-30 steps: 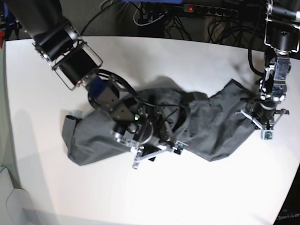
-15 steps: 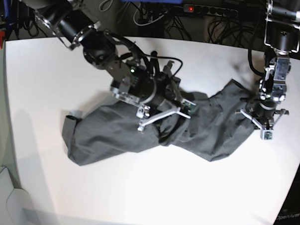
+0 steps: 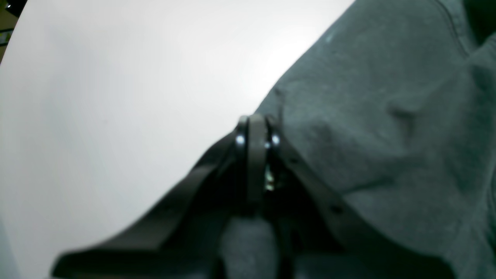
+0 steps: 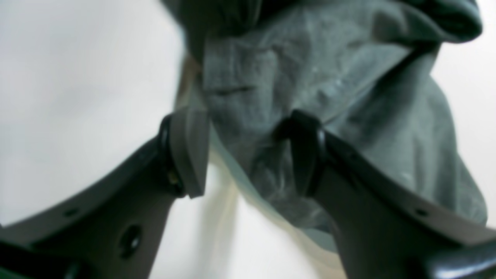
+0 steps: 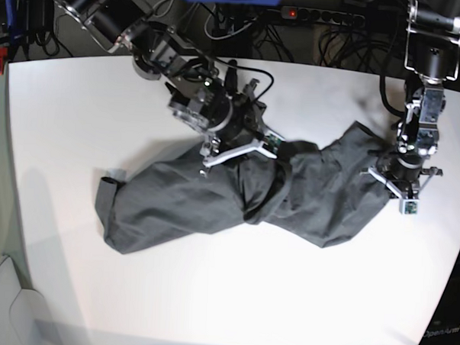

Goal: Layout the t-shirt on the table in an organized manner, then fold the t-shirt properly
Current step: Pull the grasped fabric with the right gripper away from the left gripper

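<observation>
The t-shirt (image 5: 244,192) is lying rumpled across the middle of the table (image 5: 80,105), stretched from lower left to right of the base view and not yet spread flat. Its right end is being pinned at the cloth's edge by the left gripper (image 5: 401,180), at the right of the frame; in the left wrist view the jaws are seen clenched, tips together at the hem, though whether cloth is actually being pinched between them cannot be told. That end is judged to be anchored so the other arm can pull against it.

The right gripper (image 5: 239,146) is being held above the shirt's upper middle, near top centre of the base view. In the right wrist view its 2 fingers (image 4: 186,151) are standing apart and empty, with the grey cloth lying on the table below them; it is not being squeezed, so the jaws are read as released.

Cables and a power strip (image 5: 321,16) are lying beyond the far table edge, well apart from the shirt. The bunched fold at the shirt's centre is judged the main obstacle to flattening.
</observation>
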Motion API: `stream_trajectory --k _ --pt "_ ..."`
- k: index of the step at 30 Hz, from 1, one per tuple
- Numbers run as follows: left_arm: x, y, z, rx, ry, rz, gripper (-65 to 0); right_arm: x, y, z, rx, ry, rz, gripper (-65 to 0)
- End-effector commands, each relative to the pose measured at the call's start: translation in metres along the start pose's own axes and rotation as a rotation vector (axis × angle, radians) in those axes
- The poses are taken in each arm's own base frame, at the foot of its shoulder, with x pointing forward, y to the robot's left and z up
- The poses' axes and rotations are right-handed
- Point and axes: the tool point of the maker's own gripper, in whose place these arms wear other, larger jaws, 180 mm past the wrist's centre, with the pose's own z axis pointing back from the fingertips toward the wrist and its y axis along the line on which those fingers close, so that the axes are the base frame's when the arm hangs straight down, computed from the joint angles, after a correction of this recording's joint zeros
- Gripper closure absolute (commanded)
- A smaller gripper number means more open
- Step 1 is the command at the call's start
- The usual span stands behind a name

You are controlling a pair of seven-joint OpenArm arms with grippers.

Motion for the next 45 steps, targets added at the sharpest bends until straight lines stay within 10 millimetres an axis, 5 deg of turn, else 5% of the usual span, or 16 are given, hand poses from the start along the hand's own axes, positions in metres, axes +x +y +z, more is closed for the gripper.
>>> stream_trajectory --k 1,16,23,28,35,45 --pt "0.007 0.004 0.000 0.005 -0.006 -0.004 -0.3 0.014 -0.011 0.001 -0.026 -0.048 -0.003 -34.0" --pt "0.007 0.004 0.000 0.005 -0.005 -0.004 -0.3 0.013 -0.044 -0.010 -0.086 -0.085 -0.173 -32.2" --pt "0.010 0.004 -0.001 0.006 -0.012 -0.004 -0.3 0.019 -0.051 0.000 -0.109 -0.109 -0.161 -1.4" --pt "0.011 0.005 -0.001 0.007 -0.014 -0.010 -0.3 0.022 -0.063 0.028 -0.164 -0.161 -0.150 0.0" --pt "0.009 0.008 0.001 0.008 -0.010 -0.014 -0.3 -0.018 -0.113 0.090 -0.353 -0.124 -0.233 0.0" --pt "0.031 -0.008 0.014 -0.029 -0.083 -0.038 -0.3 -0.120 -0.102 0.137 -0.417 0.083 -0.278 0.0"
